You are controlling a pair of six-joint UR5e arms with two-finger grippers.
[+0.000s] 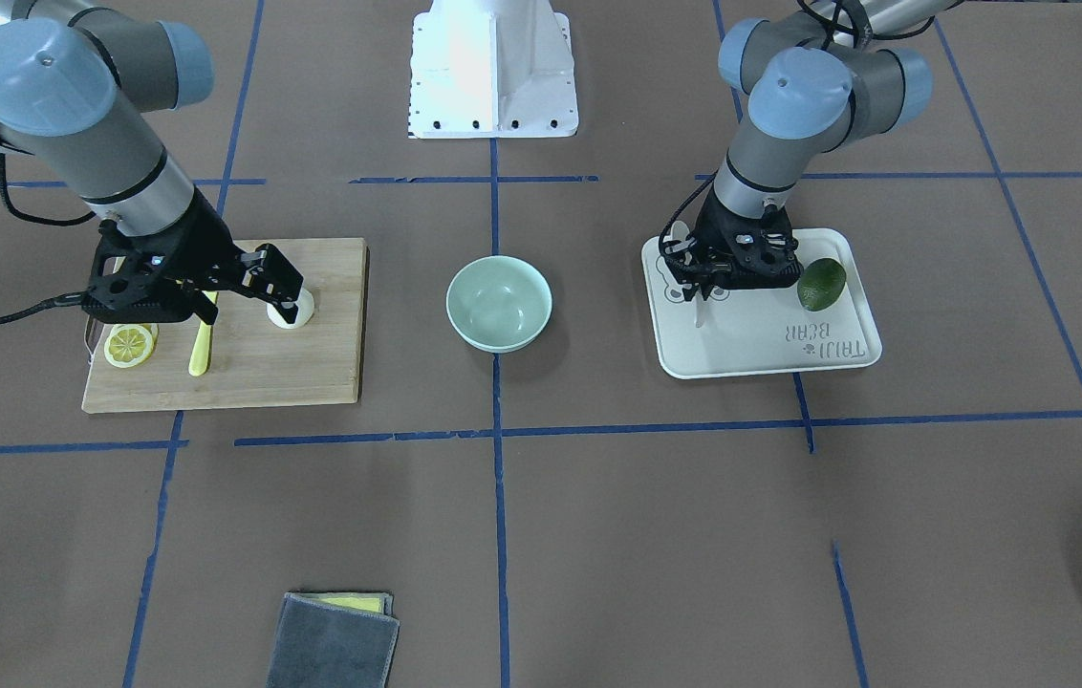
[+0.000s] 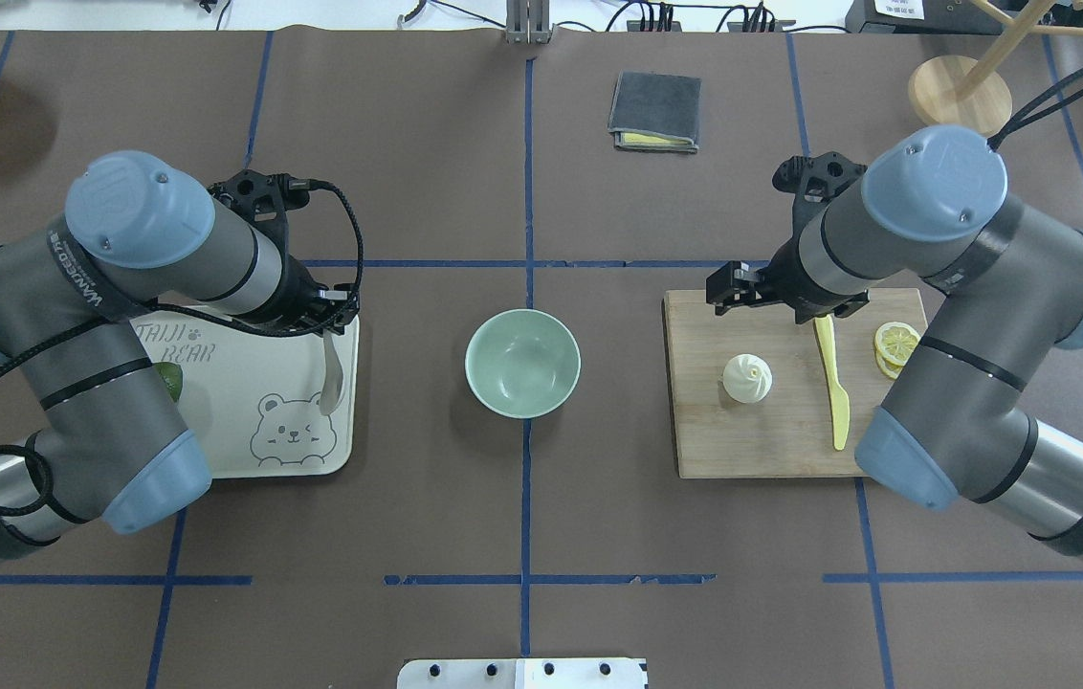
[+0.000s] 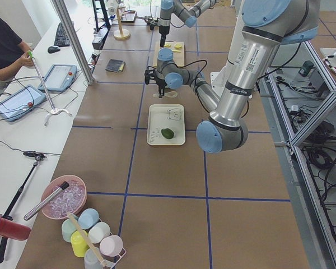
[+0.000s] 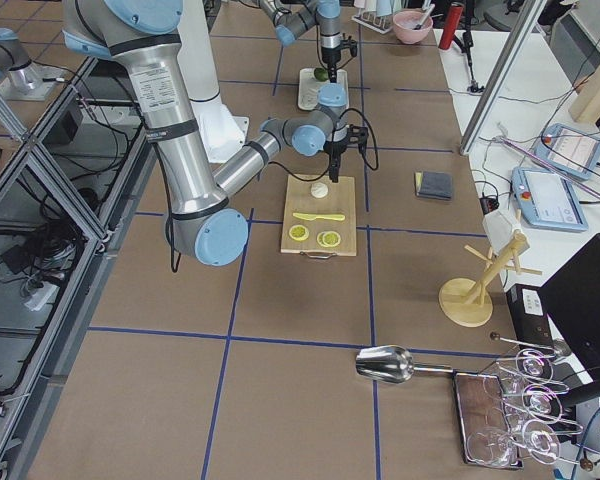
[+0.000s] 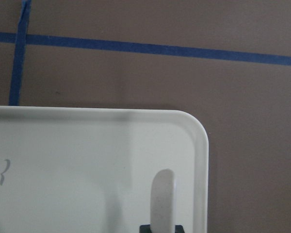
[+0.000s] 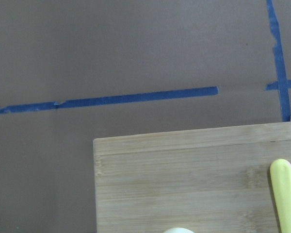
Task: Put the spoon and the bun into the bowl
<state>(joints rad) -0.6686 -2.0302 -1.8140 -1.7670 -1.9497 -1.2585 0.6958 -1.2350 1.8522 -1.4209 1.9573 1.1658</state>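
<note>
A brown paper sheet is covering the counter (image 2: 408, 144), and blue tape lines (image 2: 525, 478) are dividing it into squares. The bowl (image 2: 522, 363) is sitting at the middle, on one of the lines. To its left a white tray (image 2: 245, 421) with a bear drawing is lying flat, with an avocado (image 1: 822, 284) on it. The left end effector (image 2: 329, 323) is pinching the spoon (image 2: 331, 375), which is hanging over the tray's right edge. To the bowl's right a wooden cutting board (image 2: 771, 440) is carrying the bun (image 2: 747, 376), a yellow knife (image 2: 833, 383) and lemon slices (image 2: 895, 344). The right end effector (image 1: 281, 291) is hovering at the bun with its fingers spread. A folded grey cloth (image 2: 656, 112) is lying at the far side. Along the far edge a white bench (image 3: 22, 129) is holding tablets and cables.
</note>
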